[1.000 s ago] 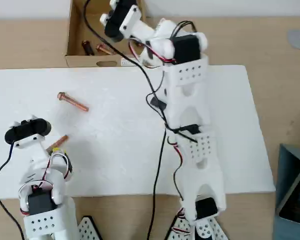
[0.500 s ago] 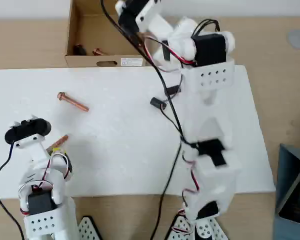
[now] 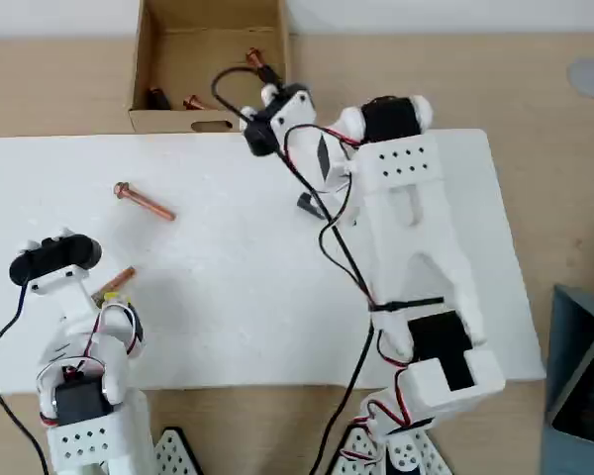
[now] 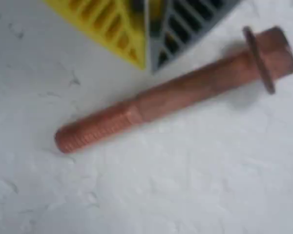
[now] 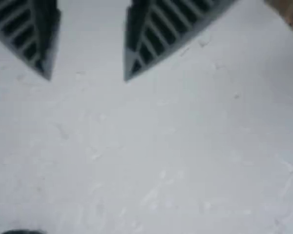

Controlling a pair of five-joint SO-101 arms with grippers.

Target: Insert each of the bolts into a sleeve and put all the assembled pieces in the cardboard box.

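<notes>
High view: right gripper (image 5: 88,75), open and empty, is withdrawn from brown cardboard box (image 3: 144,59) at 12 o'clock; copper assembled piece (image 3: 255,61) seems delivered.

**Covered, cropped, or too small to read**

In the high view the left arm (image 3: 79,336) covers the near end of a bolt (image 3: 119,281). The pieces (image 3: 193,102) in the cardboard box (image 3: 144,59) are too small to tell bolt from sleeve. Each wrist view crops its own hand, the left hand (image 4: 146,61) and the right hand (image 5: 88,75), at the frame edge. A grey bin (image 3: 579,376) runs off the edge.
</notes>
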